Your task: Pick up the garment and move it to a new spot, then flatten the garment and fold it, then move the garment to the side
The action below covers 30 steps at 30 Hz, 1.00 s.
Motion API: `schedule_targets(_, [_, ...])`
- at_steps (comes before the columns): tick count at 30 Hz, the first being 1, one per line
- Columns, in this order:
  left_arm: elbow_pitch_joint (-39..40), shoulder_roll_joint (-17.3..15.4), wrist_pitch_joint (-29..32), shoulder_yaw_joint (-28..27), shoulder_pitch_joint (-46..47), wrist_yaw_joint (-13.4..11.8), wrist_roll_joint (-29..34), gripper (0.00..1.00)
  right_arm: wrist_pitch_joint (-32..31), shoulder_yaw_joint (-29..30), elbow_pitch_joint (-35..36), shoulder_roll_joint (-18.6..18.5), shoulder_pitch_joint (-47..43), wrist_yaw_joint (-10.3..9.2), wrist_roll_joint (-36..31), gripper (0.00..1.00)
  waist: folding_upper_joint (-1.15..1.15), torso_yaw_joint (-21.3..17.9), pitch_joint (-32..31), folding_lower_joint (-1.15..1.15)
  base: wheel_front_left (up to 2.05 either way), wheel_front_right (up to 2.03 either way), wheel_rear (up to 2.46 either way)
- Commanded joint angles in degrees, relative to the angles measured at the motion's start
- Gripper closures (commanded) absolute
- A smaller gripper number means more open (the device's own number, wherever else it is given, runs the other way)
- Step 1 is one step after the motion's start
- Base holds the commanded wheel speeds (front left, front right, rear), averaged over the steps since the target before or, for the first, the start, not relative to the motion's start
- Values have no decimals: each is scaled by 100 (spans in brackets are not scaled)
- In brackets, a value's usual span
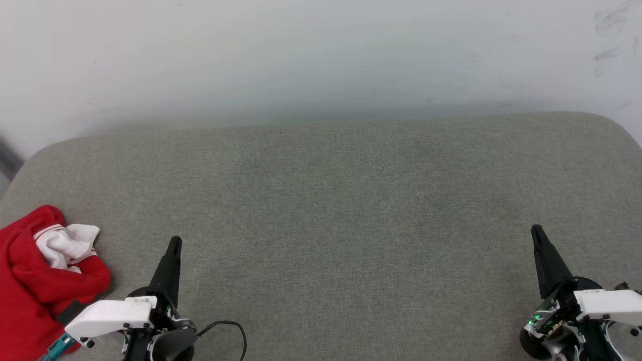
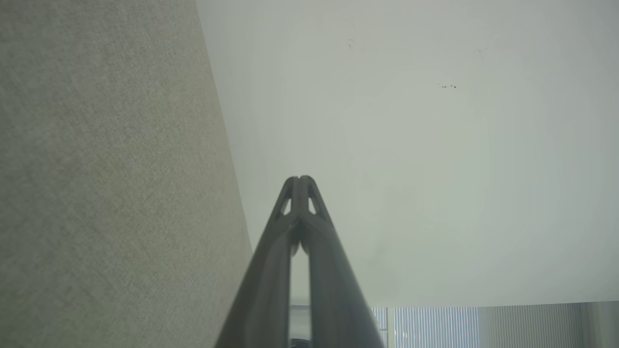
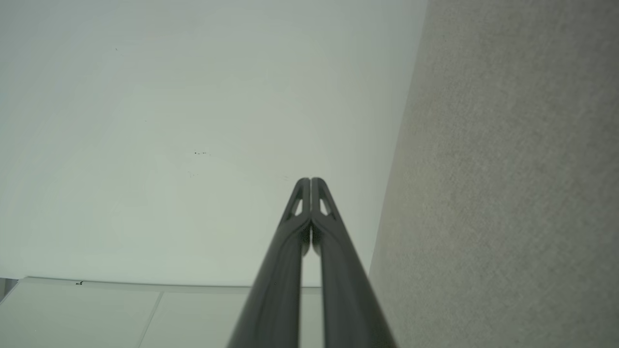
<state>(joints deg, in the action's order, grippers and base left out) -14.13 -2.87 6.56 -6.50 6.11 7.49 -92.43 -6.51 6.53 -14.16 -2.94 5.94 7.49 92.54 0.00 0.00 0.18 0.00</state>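
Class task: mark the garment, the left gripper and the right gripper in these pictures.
garment (image 1: 31,293): head view, on its red body.
left gripper (image 1: 174,243): head view, at the closed fingertips.
right gripper (image 1: 536,231): head view, at the closed fingertips.

The head camera looks forward and down over the grey fabric bench (image 1: 341,200), with its far edge and the white wall (image 1: 321,60) at 12 o'clock. Each wrist camera sits close behind its own fingers, rolled sideways: past the left end effector (image 2: 300,180) the bench lies at 9 o'clock, past the right end effector (image 3: 311,180) at 3 o'clock. All three views share bench and wall.
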Motion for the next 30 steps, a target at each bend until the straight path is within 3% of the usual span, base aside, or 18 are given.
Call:
schedule_targets(1, [4,3,10,-11,33,12,2,100,2,-2,-4,15,66,0,-26,100,0,0,0,0,0,0,0])
schedule_targets(29, [4,3,10,-10,33,12,3,100,2,-3,-4,15,66,0,-26,100,0,0,0,0,0,0,0])
schedule_targets(30, [0,0,0,1,0,0,0,0,0,0,1,0,0,0,0,0,0,0,0,0,0,0,0])
